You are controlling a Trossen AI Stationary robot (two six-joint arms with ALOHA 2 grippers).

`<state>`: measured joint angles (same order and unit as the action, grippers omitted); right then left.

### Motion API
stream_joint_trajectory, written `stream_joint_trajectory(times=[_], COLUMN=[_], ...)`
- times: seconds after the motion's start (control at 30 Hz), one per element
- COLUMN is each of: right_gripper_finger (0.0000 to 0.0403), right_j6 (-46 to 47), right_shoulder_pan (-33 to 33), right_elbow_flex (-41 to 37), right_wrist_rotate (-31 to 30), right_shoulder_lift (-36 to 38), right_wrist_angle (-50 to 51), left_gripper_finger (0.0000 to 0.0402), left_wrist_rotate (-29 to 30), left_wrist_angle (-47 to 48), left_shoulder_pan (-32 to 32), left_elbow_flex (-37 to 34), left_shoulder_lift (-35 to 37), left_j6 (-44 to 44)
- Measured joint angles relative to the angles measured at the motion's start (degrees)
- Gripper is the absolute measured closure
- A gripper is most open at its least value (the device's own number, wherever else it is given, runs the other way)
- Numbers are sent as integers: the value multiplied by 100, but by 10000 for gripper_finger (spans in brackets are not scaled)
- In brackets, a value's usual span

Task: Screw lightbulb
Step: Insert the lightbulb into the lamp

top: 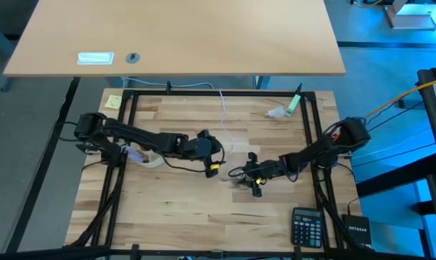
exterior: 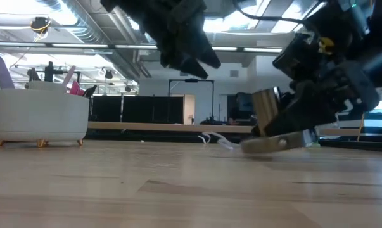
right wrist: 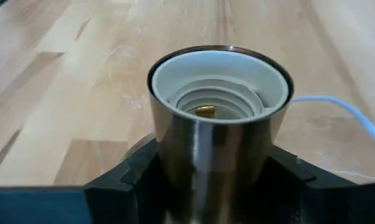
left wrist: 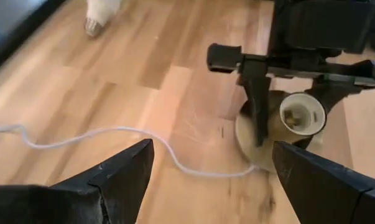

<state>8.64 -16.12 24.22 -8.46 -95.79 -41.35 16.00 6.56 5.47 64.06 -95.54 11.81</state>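
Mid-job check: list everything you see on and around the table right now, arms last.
lightbulb: 1, white, far right of table, lying loose
socket: 1, silvery with white threaded inside, between right gripper's jaws
cord: 1, thin white, trailing from socket
calculator: 1, black, near right corner
white pot: 1, under left arm
sticky note: 1, yellow, far left corner
left gripper: open, empty, facing socket
right gripper: opening around socket, table centre

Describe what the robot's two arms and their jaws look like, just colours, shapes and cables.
Both arms are dark, jointed links with black cables looping along them. The left gripper ends in two wedge-shaped black jaws with matte, angular faces. The right gripper is black and blocky too, with a thin crossbar showing in the left wrist view. Each carries a small yellow marking near the wrist.
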Motion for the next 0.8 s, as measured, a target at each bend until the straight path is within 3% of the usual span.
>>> stream_joint_trajectory(times=[0.23,0.4,0.6,0.8], right_gripper_finger=[136,89,76,88], right_j6=[-115,-185,-318,-154], right_shoulder_pan=[0,0,0,370], right_elbow_flex=[139,143,520,1442], right_wrist_rotate=[-3,47,-367,-1867], right_shoulder_lift=[-246,650,2638,3863], right_wrist_angle=[-39,832,3835,6715], left_gripper_finger=[84,84,84,84], left_wrist_rotate=[-297,-298,-316,-398], left_wrist_angle=[-91,-122,-112,-69], left_shoulder_pan=[-186,-232,-255,-451], left_elbow_flex=[-8,-7,-1,-1], left_shoulder_lift=[-156,-147,-70,128], left_j6=[-131,-174,-336,-345])
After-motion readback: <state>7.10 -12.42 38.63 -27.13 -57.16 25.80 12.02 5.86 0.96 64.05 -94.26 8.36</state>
